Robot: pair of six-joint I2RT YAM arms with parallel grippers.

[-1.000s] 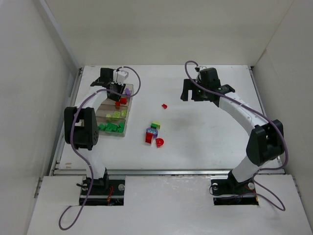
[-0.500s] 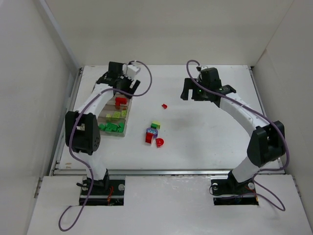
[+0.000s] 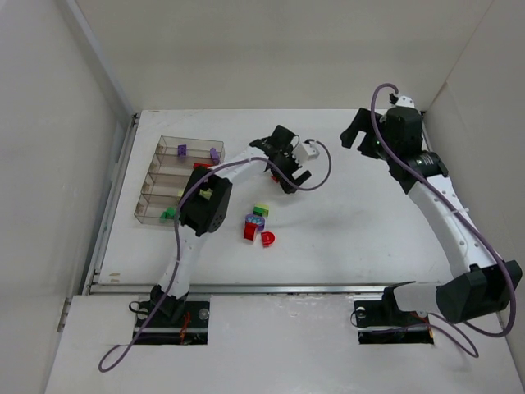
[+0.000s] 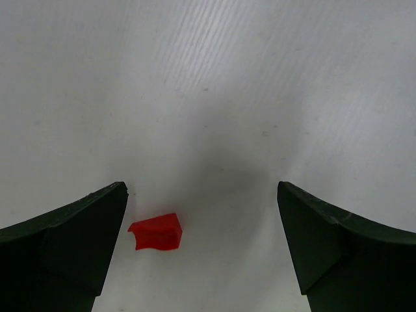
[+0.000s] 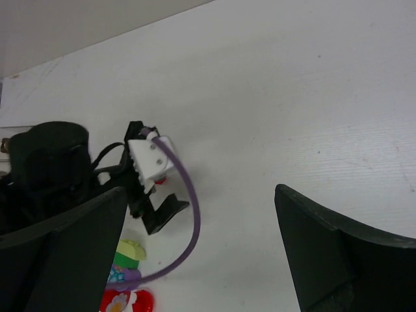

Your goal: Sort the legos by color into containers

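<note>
A small red lego (image 4: 156, 233) lies on the white surface (image 4: 260, 78) between the fingers of the left gripper (image 4: 201, 190). It sits closer to the finger (image 4: 65, 247) on the left of the wrist view and touches neither. It is a glossy, blocky bit of plastic with a small notch along its near edge. The gripper's jaws stand wide apart and hold nothing. Its fingers are dark and matte, tapering to blunt tips. The surface shows fine parallel ribbing and a few faint specks.

From above, the left arm (image 3: 205, 209) reaches across the right end of the organizer box (image 3: 150, 182) and hides part of it. The box is clear, faintly smoky plastic, rectangular, and split into four long rows. Two purple legos (image 3: 181, 150) sit in the far row, a red piece (image 3: 201, 166) shows in the next, and a green piece (image 3: 168, 213) lies in the nearest. What lies under the arm cannot be seen.

A loose cluster lies on the surface near the box: a yellow-green brick (image 3: 261, 210), a round purple-and-blue piece (image 3: 257, 220) and two red pieces (image 3: 248, 231).

The right gripper (image 5: 200, 190) hangs open and empty near the far right of the surface, well apart from the legos. Its wrist view shows the white camera block (image 5: 153, 162) on the left arm and a looping purple cable (image 5: 196, 221).
</note>
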